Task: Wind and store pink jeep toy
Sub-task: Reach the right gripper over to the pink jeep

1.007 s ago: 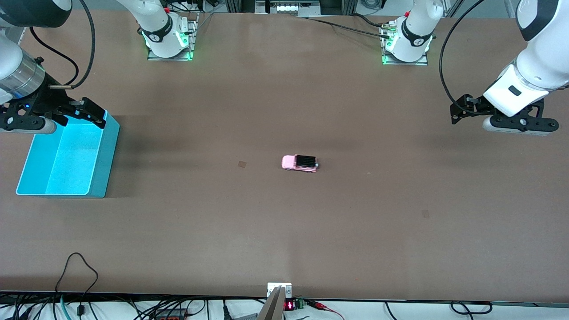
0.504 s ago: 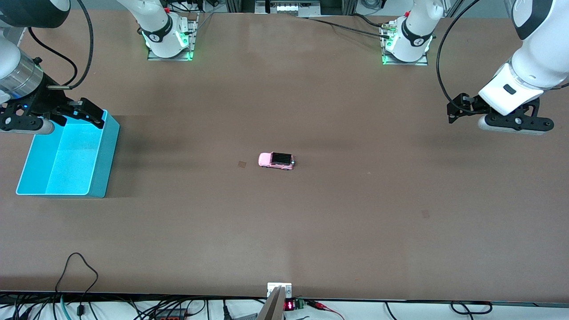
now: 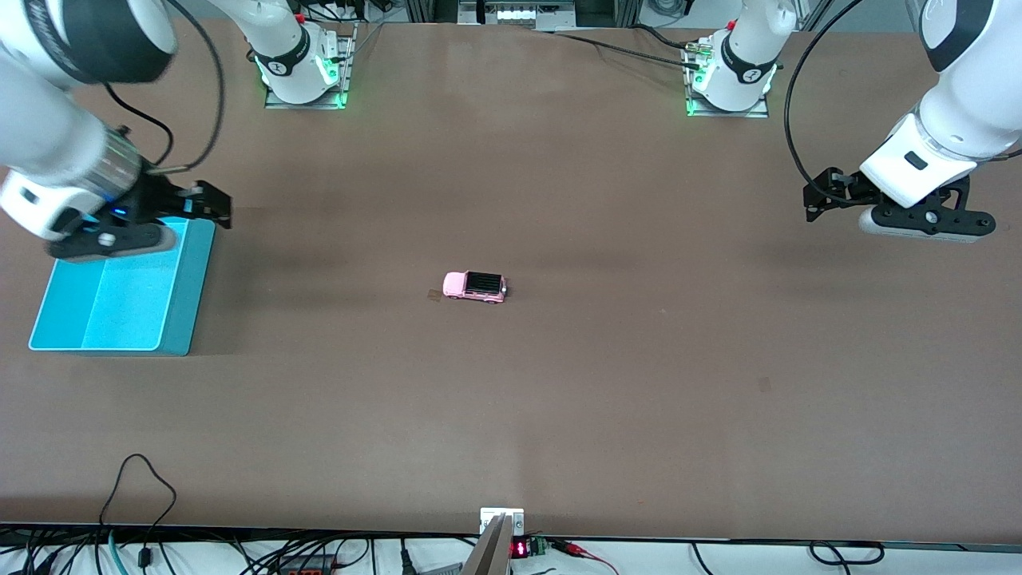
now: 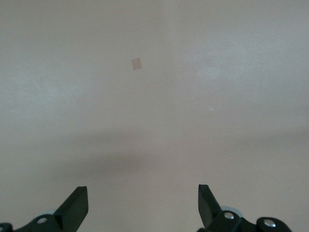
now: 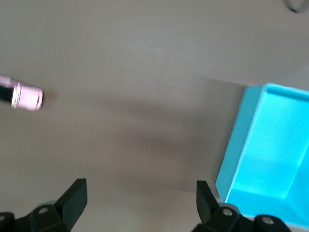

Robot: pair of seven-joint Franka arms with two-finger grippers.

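Pink jeep toy (image 3: 474,286) stands on its wheels near the middle of the brown worktop (image 3: 559,399), free of both arms, its light-pink nose pointing toward the right arm's end and its black roof section toward the left arm's end. A small dark square mark (image 3: 434,295) on the worktop lies just beside the nose. In the right wrist view only the pink front end of the toy (image 5: 26,98) shows at the picture's edge.

At the right arm's end of the worktop sits a turquoise bin (image 3: 185,295), open-topped and rectangular. The part of its inside that shows in the front view and in the right wrist view (image 5: 241,140) holds nothing; the part under the arm is hidden.

The right hand (image 3: 209,206) hangs over the bin's corner that is nearest the robots' bases and the middle of the worktop, well apart from the toy. Its two fingers are spread wide with nothing between them, as the right wrist view shows (image 5: 140,198).

The left hand (image 3: 822,204) hovers over bare worktop at the left arm's end, well apart from the toy. Its fingers too stand spread apart and hold nothing (image 4: 142,205), with a small pale square mark (image 4: 137,64) on the surface below.
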